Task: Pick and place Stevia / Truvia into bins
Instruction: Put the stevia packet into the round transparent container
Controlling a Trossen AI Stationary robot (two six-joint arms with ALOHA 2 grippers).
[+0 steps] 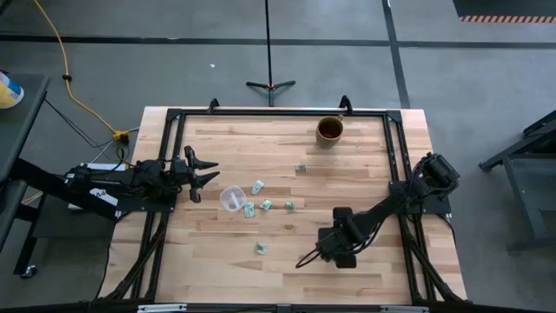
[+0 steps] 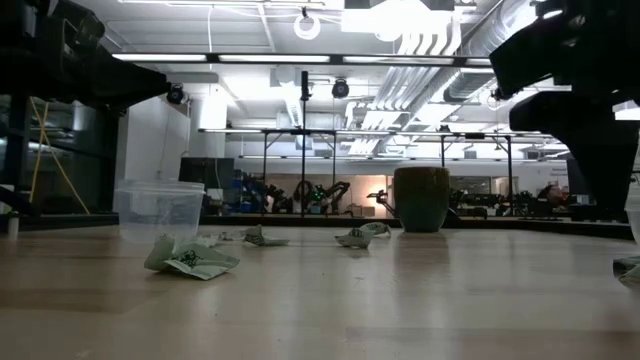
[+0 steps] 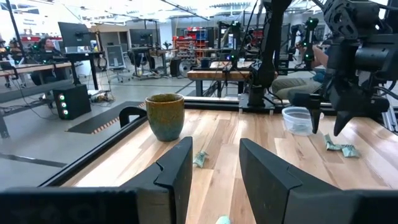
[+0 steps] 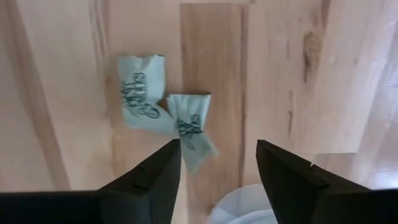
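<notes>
Hovering my right gripper [image 4: 217, 165] over a crumpled sachet [image 4: 163, 111] near the table's front middle, fingers spread and pointing down, nothing between them yet. I read this as the approach to a pick: the sachet lies just off the line between the fingers, so the next move calls for a small sideways correction, then a straight drop and a close on the paper's raised fold. A clear rim shows at the edge of the right wrist view, probably a cup [image 4: 249, 208] close under that arm; I can't confirm it from above. My left gripper [image 1: 198, 172] waits at the left edge of the table, fingers spread, empty, aimed across the boards. Count from the high view: six sachets loose on the wood, one [image 1: 301, 167] apart toward the brown cup [image 1: 329, 129], four clustered beside the clear cup [image 1: 231, 198], one [image 1: 261, 249] alone toward the front. One clear cup plainly seen, looking empty in the low view; one brown cup at the back.
</notes>
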